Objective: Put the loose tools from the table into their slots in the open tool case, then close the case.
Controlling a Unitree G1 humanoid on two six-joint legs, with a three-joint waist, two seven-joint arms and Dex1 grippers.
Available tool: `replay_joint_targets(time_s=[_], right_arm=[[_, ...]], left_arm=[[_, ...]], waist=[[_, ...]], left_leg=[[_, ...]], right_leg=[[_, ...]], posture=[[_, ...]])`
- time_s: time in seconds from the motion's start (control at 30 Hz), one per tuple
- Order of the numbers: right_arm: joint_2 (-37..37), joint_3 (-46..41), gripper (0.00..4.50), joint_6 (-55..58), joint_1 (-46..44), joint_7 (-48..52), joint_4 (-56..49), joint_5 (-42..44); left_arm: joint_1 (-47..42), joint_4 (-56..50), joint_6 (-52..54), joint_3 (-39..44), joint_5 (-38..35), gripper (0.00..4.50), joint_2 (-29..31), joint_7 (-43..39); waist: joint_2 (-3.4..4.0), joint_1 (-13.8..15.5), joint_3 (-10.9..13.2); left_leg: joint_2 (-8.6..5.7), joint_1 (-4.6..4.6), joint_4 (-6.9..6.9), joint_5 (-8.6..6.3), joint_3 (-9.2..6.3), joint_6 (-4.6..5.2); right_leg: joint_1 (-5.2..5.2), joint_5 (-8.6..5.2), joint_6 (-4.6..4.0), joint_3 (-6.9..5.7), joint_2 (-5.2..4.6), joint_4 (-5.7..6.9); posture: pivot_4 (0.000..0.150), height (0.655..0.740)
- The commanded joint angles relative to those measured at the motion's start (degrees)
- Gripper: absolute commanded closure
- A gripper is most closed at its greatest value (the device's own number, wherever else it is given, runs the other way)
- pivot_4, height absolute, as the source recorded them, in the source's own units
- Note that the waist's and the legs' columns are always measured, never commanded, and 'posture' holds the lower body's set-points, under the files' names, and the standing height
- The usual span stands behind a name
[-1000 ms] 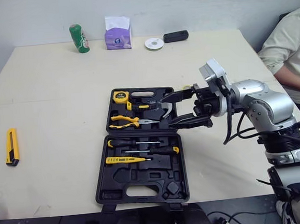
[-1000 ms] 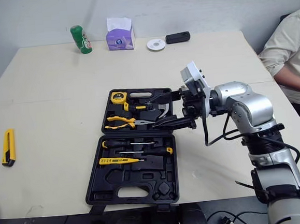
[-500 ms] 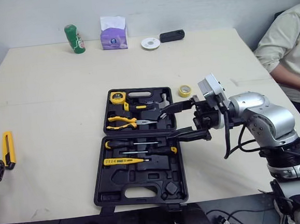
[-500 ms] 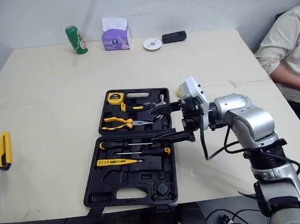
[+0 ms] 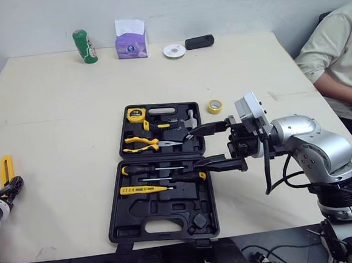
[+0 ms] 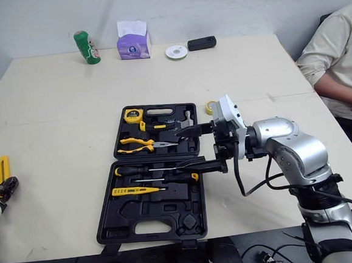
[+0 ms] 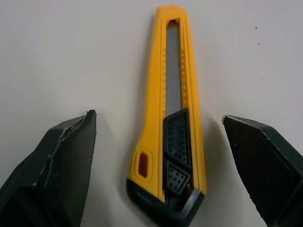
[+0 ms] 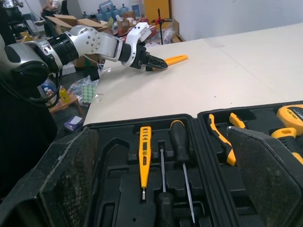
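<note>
Currently: case (image 5: 164,217) open, near the bench's (image 5: 69,97) front edge, midway along.
Slotted: tape measure (image 5: 135,114), hammer (image 5: 178,120), pliers (image 5: 143,144), two screwdrivers (image 5: 160,168), tester (image 5: 143,189). Several slots in the front half are empty.
Loose: knife (image 7: 173,142), at the left edge; tape roll (image 5: 215,106), just beside the case's far right corner.
Progress, as judged: past halfway. The knife, perhaps the roll, and closing the case remain.
Left tool (image 7: 157,118): wide, a finger on either side of the knife, not touching it.
Right tool (image 5: 194,148): wide, empty, above the case's right edge.
Room: bare bench between knife and case, but little margin at the left edge. Can (image 5: 82,46), tissue box (image 5: 130,39) and disc (image 5: 174,50) sit along the far edge, well apart. A person (image 5: 334,52) sits off the right edge.
</note>
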Motion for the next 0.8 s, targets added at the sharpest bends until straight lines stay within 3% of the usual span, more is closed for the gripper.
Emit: replay_joint_targets(time_s=[0.03, 0.13, 0.17, 0.23, 0.37, 0.4, 0.57, 0.8], right_arm=[[-0.3, -1.3, 0.00, 0.1, 1.0, -1.1, -3.2, 1.6], [-0.4, -1.5, 0.00, 0.4, 1.8, -1.9, -4.0, 1.9], [-0.4, -1.7, 0.00, 0.5, 2.1, -2.2, -4.4, 2.1], [-0.6, -2.0, 0.00, 0.7, 2.4, -2.7, -4.9, 2.4], [-1.0, -2.3, 0.00, 1.1, 2.8, -3.4, -5.7, 2.9], [-1.1, -2.3, 0.00, 1.2, 2.9, -3.5, -5.8, 3.0], [-1.4, -2.4, 0.00, 1.1, 2.3, -4.2, -5.9, 3.6], [-2.4, -3.2, 0.00, 1.2, 0.9, -4.1, -4.8, 4.2]], left_arm=[[-1.0, 2.0, 0.6, -1.1, 1.7, 0.02, -0.6, 0.6], [-1.4, 2.3, 1.0, -2.5, 2.8, 0.02, -0.6, -0.3], [-1.4, 2.2, 0.8, -2.8, 3.2, 0.27, -0.5, -0.6], [-1.6, 2.0, 0.5, -3.3, 3.9, 0.80, -0.3, -1.3], [-1.8, 1.6, 0.2, -4.6, 5.7, 2.60, 0.1, -2.1], [-2.0, 1.6, 0.3, -4.7, 5.9, 2.87, -0.1, -2.2], [-1.8, -0.1, -0.4, -5.2, 6.5, 2.88, -0.8, -2.7], [2.1, -11.9, 0.7, -3.1, 5.5, 2.88, 0.3, -4.8]], waist=[[0.00, 0.0, 0.0], [0.01, 0.0, 0.0], [0.01, 0.0, 0.0], [0.01, 0.1, 0.0], [0.01, 0.9, 0.0], [0.01, 1.0, 0.0], [0.01, 1.4, 0.0], [-0.01, 1.2, 0.0]], left_leg=[[0.00, 0.01, -0.01, 0.03, 0.00, -0.01], [0.00, 0.03, -0.03, 0.11, 0.00, -0.06], [0.00, 0.03, -0.03, 0.12, 0.00, -0.07], [0.00, 0.03, -0.03, 0.14, 0.00, -0.09], [-0.01, 0.03, -0.03, 0.13, -0.02, -0.09], [-0.02, 0.03, -0.02, 0.13, -0.01, -0.08], [-0.03, 0.02, -0.03, 0.12, -0.01, -0.08], [-0.02, -0.02, -0.03, 0.13, -0.02, -0.07]], right_leg=[[0.00, 0.00, 0.00, 0.00, 0.00, 0.01], [0.00, 0.00, 0.00, 0.00, 0.00, 0.05], [0.00, 0.00, 0.00, 0.01, 0.00, 0.06], [-0.01, 0.00, 0.00, 0.01, 0.00, 0.07], [0.00, 0.00, 0.00, 0.00, -0.02, 0.05], [0.00, 0.00, 0.00, 0.01, -0.02, 0.05], [-0.01, 0.00, 0.00, 0.01, -0.03, 0.03], [-0.03, 0.00, 0.00, 0.00, -0.03, 0.03]], posture=[[0.150, 0.7316], [0.150, 0.7316], [0.150, 0.7316], [0.150, 0.7316], [0.150, 0.7316], [0.150, 0.7316], [0.150, 0.7316], [0.150, 0.7316]])
